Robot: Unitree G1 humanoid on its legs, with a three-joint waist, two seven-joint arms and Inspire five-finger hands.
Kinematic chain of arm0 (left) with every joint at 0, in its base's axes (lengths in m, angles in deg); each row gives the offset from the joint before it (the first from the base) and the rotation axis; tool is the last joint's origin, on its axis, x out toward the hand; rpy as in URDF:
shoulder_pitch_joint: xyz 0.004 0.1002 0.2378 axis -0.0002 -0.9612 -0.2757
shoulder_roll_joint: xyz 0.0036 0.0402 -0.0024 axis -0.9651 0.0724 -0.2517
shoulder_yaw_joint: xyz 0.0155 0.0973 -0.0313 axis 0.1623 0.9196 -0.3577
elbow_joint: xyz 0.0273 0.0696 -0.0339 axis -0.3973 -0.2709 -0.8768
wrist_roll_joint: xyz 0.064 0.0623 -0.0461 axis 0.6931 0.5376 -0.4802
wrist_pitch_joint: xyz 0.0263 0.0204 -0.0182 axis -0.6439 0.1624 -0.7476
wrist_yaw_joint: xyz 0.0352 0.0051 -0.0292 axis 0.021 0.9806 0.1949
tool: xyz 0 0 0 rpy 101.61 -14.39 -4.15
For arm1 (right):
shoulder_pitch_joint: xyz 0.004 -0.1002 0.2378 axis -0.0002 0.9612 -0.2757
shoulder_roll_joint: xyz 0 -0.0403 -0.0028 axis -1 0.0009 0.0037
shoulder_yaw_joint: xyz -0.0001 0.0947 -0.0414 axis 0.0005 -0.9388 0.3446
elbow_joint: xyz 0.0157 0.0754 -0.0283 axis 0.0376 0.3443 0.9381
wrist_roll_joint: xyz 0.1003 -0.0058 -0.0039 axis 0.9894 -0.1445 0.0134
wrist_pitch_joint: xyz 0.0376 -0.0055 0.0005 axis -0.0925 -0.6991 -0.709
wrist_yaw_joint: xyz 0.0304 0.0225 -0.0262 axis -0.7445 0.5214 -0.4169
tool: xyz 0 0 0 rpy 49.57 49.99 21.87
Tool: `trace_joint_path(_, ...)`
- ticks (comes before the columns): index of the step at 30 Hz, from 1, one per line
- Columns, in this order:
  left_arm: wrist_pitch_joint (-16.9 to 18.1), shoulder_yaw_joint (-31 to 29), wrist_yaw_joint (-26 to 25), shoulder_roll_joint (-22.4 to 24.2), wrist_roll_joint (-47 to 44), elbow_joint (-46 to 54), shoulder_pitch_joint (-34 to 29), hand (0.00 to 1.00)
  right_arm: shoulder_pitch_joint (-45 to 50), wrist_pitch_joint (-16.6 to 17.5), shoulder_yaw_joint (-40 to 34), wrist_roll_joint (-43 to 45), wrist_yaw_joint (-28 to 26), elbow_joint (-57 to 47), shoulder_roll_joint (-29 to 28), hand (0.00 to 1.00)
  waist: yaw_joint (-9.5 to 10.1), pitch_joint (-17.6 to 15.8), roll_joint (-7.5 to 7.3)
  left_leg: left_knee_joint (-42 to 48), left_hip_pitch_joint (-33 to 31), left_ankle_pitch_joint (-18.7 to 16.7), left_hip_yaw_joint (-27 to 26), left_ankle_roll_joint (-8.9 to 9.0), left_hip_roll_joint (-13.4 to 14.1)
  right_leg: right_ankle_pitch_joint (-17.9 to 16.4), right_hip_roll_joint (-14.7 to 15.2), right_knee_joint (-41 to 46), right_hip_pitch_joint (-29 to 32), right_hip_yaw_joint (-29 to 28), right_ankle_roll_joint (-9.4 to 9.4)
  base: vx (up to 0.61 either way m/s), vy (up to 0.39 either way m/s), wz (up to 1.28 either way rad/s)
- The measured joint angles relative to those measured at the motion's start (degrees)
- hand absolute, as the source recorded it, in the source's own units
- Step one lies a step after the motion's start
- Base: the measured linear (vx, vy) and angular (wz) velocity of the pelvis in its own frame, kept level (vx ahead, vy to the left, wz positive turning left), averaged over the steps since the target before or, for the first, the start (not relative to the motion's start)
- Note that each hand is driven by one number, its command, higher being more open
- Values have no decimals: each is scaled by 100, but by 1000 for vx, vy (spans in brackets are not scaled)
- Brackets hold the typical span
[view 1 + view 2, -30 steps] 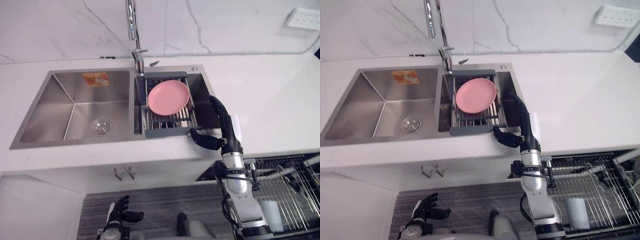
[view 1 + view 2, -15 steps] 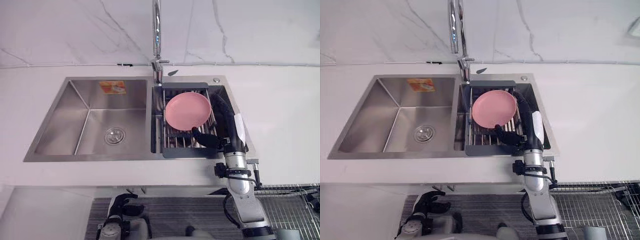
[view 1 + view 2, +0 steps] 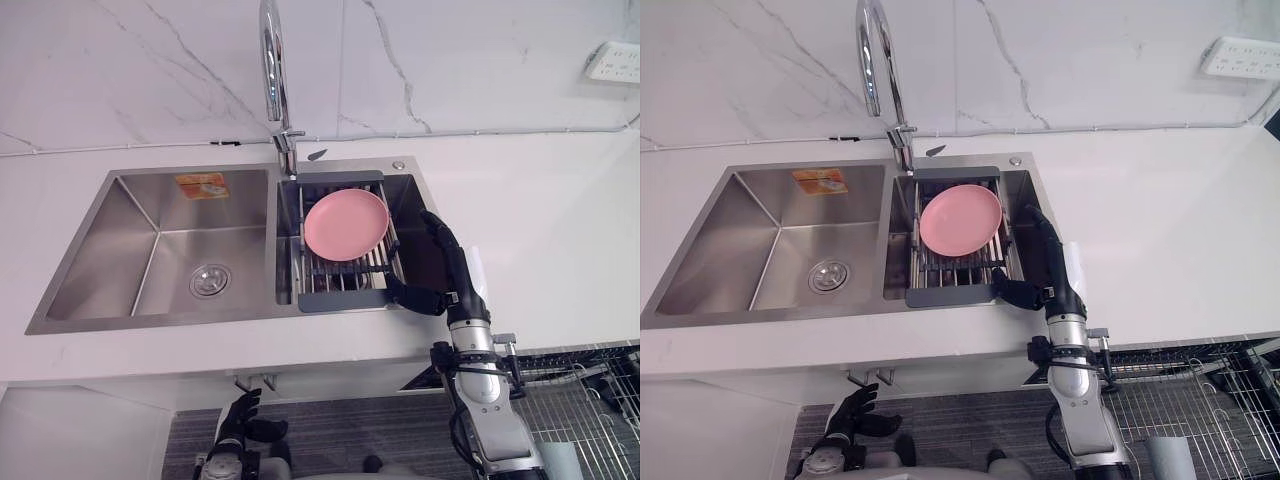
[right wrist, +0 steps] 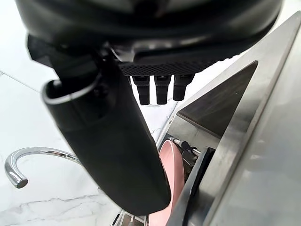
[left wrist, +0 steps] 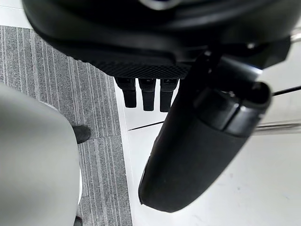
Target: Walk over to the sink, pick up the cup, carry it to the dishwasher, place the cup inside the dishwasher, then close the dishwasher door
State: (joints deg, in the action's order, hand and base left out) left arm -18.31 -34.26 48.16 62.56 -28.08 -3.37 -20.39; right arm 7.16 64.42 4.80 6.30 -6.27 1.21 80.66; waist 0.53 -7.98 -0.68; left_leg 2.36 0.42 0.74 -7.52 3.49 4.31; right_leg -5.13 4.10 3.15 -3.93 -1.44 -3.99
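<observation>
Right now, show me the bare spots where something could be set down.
Bare: the left basin, bordered by the rack on its right; and the white countertop right of the sink, out to the wall. Crowded: the right basin, where the rack with the pink plate and the right hand beside it take the room.

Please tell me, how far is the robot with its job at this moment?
Done: the robot stands at the sink. In hand: the right robot hand reaches open over the right basin, beside the drying rack with the pink plate, holding nothing. The left robot hand hangs low, open. Left: grasping the cup, carrying it to the pulled-out dishwasher rack, placing it inside and closing the door.
</observation>
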Motion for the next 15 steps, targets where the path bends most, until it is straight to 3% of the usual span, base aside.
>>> trace_joint_path(10, -59, -296, 62, 72, -6, -180, -2, 90, -12, -227, -177, -303, 56, 233, -110, 90, 26, 81, -25, -330, 333, 153, 139, -20, -79, 1, 45, -3, -250, 154, -8, -13, -6, 7)
trace_joint_path(15, -103, -462, 71, 99, -9, -212, -17, 90, -100, -268, -290, -455, 153, 232, 259, 90, 31, 140, -54, -440, 344, 193, 238, -18, -125, -8, 63, -48, -234, 171, -22, -34, -9, 0)
